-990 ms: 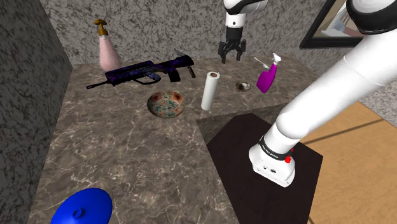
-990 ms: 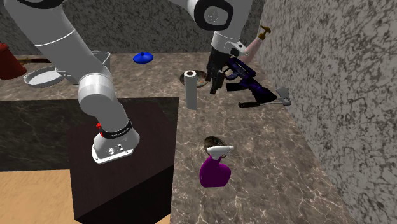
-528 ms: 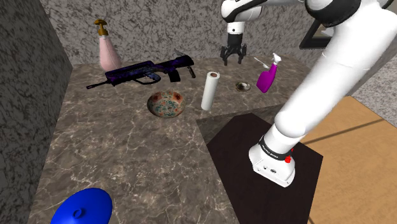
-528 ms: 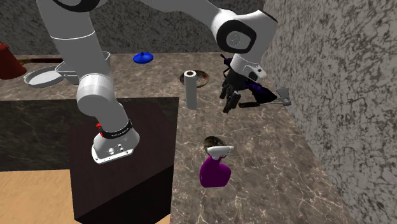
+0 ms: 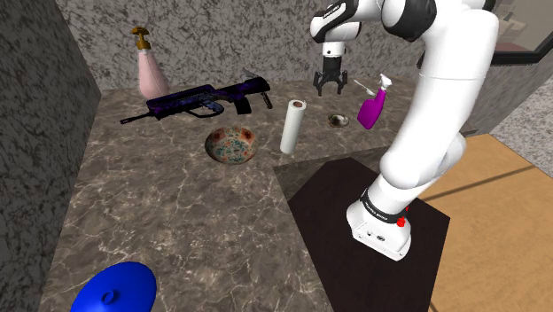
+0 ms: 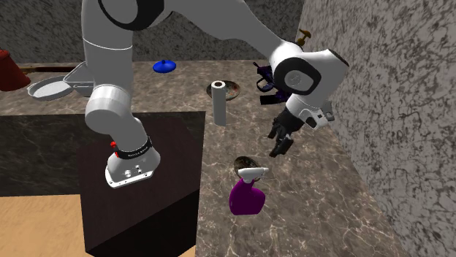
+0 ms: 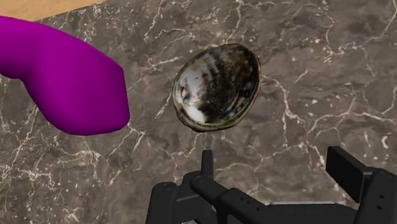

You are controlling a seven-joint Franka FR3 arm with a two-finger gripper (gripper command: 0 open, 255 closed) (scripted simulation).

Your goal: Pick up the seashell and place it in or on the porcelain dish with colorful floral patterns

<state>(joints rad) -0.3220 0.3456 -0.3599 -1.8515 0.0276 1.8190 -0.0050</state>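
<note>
Nearing the seashell [image 7: 217, 87], hand [image 5: 330, 89] spread.

**Oval seashell on veined marble, just ahead of the spread black fingers**

The oval seashell [image 7: 217, 87], hollow side up, dark and mottled with a pale glossy patch, lay on the brown, white-veined marble counter [image 7: 318, 76]. Near the shell but apart from it was the rounded magenta body of a spray bottle [image 7: 63, 76]. The black two-finger gripper [image 7: 267, 197] hung short of the shell, fingers apart and touching nothing. Past the bottle, on its side away from the shell, ran a strip of tan floor [image 7: 38, 6].
</note>
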